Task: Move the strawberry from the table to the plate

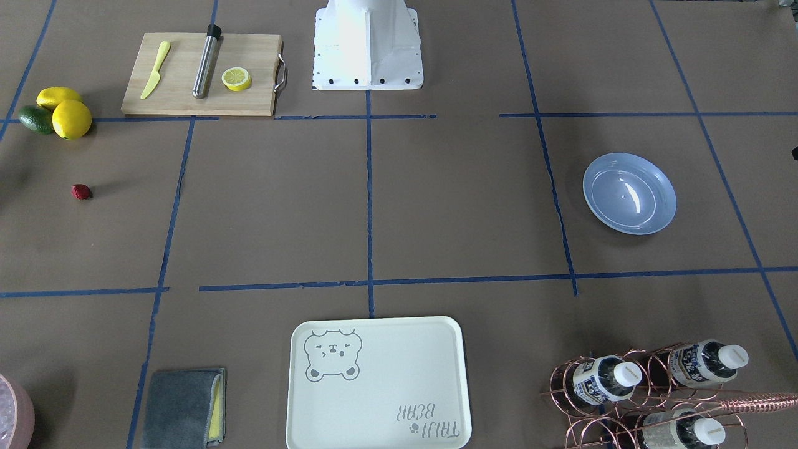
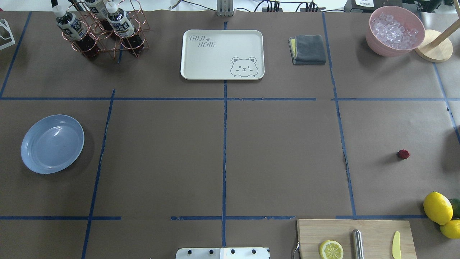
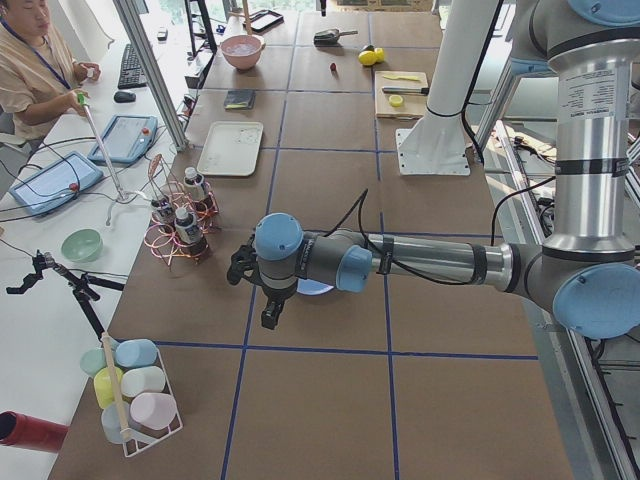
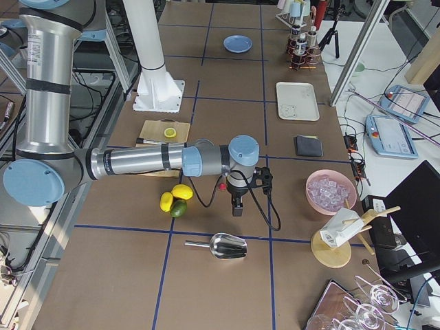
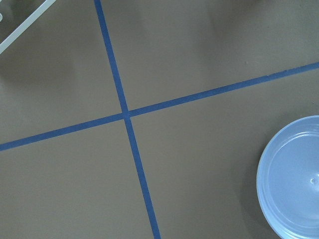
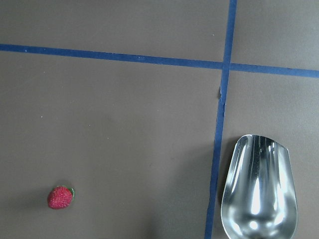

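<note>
- The right gripper (image 4: 236, 210) shows only from the side, pointing down over the table (image 1: 461, 206). Its fingers are spread.
- The left gripper (image 3: 271, 315) also shows only from the side, pointing down. Its fingers are spread too.
- The strawberry (image 1: 81, 191) lies by itself on the table on the robot's right side, near the right gripper.
- A metal scoop (image 6: 259, 191) lies across a blue tape line from the strawberry, apart from it.
- Two lemons (image 1: 72, 118) and an avocado (image 1: 35, 118) sit together near the strawberry, closer to the robot.
- The plate (image 1: 629, 193) sits on the robot's left side by the left gripper, well apart from the strawberry.
</note>
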`<state>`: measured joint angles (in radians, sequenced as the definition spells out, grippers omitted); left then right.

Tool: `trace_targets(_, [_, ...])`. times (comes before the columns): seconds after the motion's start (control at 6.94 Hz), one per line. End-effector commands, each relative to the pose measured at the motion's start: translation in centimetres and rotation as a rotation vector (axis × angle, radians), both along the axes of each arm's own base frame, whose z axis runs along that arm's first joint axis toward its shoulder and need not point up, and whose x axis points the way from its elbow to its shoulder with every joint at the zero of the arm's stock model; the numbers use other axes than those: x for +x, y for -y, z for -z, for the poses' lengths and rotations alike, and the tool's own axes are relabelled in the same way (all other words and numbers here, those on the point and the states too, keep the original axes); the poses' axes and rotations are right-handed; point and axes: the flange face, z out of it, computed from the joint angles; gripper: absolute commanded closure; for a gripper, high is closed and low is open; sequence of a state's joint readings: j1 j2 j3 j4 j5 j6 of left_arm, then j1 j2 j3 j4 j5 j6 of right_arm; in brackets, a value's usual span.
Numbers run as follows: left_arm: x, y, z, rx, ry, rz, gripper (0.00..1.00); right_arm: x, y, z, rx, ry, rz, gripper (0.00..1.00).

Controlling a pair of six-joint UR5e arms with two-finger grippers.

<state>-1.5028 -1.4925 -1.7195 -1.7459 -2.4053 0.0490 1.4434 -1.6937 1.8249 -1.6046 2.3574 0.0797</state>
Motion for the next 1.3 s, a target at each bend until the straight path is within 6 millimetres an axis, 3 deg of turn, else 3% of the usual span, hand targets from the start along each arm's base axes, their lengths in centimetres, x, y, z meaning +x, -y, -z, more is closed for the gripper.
trace_targets(0.0, [-0.2, -1.9, -1.2, 0.072, -0.002, -0.044, 0.0, -0.1, 0.2, 0.0, 0.004, 0.001, 0.001, 0.0])
trace_targets(0.72, [-0.1, -1.7, 0.6, 0.101, 0.0, -0.048, 0.0, 0.0, 0.1, 0.2, 0.007, 0.003, -0.001, 0.0])
trace_targets(0.86, [0.1, -1.1, -0.4, 0.095, 0.01, -0.049, 0.0, -0.1, 0.0, 0.0, 0.002, 0.005, 0.001, 0.0])
trace_targets(1.01, [0.1, -1.9, -1.8, 0.079, -0.004, -0.052, 0.0, -0.3, -0.2, 0.0, -0.007, 0.038, 0.004, 0.0])
trace_targets(1.15, [0.2, -2.1, -1.3, 0.086, -0.013, -0.054, 0.0, -0.2, -0.3, -0.2, -0.01, 0.036, 0.002, 0.0])
